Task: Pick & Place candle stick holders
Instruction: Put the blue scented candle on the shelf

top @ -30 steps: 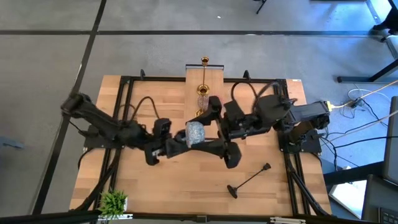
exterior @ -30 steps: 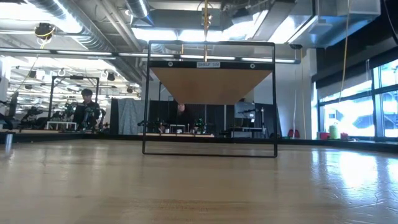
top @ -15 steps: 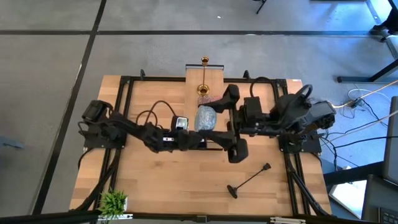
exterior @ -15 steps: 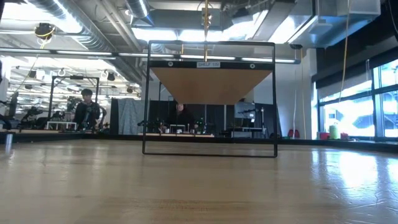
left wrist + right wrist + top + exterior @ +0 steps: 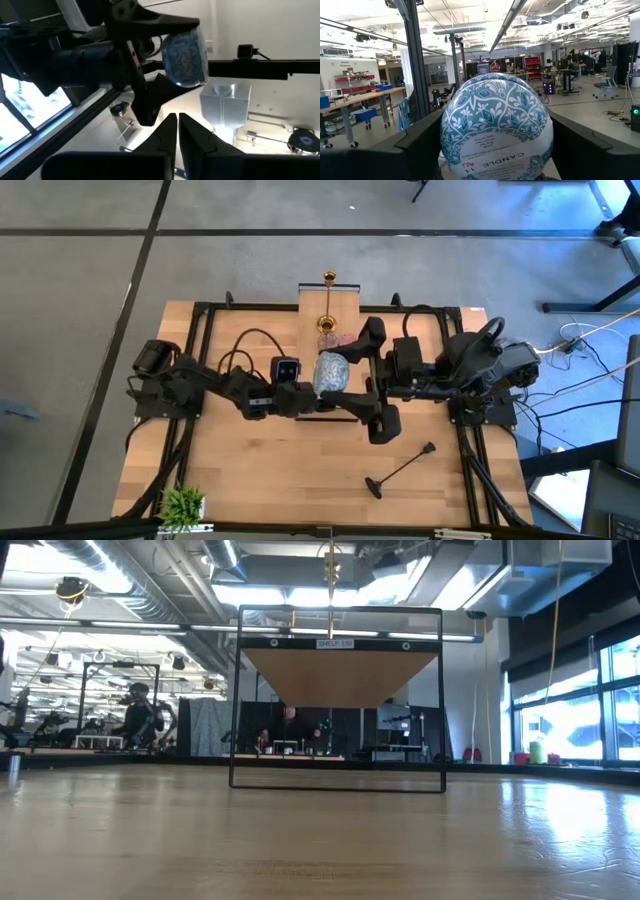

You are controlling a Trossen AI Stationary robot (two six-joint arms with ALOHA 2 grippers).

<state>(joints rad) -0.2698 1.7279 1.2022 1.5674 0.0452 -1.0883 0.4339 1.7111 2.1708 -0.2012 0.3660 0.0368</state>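
Observation:
My right gripper (image 5: 345, 375) holds a round blue-and-white patterned candle holder cup (image 5: 330, 372) high over the middle of the table. My left gripper (image 5: 177, 127) is shut. It sits just left of and below the cup and points up at the cup (image 5: 186, 55) without touching it. One gold candle stick holder stands on its round base on the wooden plank (image 5: 345, 295) at the far middle. A small pinkish cup (image 5: 340, 340) shows partly beside it. A long black holder (image 5: 400, 470) lies on its side at the near right. My right gripper pinches the round cup between its two fingers (image 5: 420, 145), one on each opposite side wall (image 5: 451, 137). The fingers run level, coming from the table's right. The cup is lifted clear of the table, lying over with its labelled base (image 5: 495, 160) toward the wrist.
A black metal frame (image 5: 205, 330) runs around the tabletop, and its upright part (image 5: 340, 700) carries the plank. A small green potted plant (image 5: 183, 505) stands at the near left corner. Bare wood (image 5: 290, 470) lies in front of the arms.
My right gripper carried the cup a little toward the table's far right, then kept still. My left gripper, shut throughout, rose a little under the cup and tipped upward, rolling as it went.

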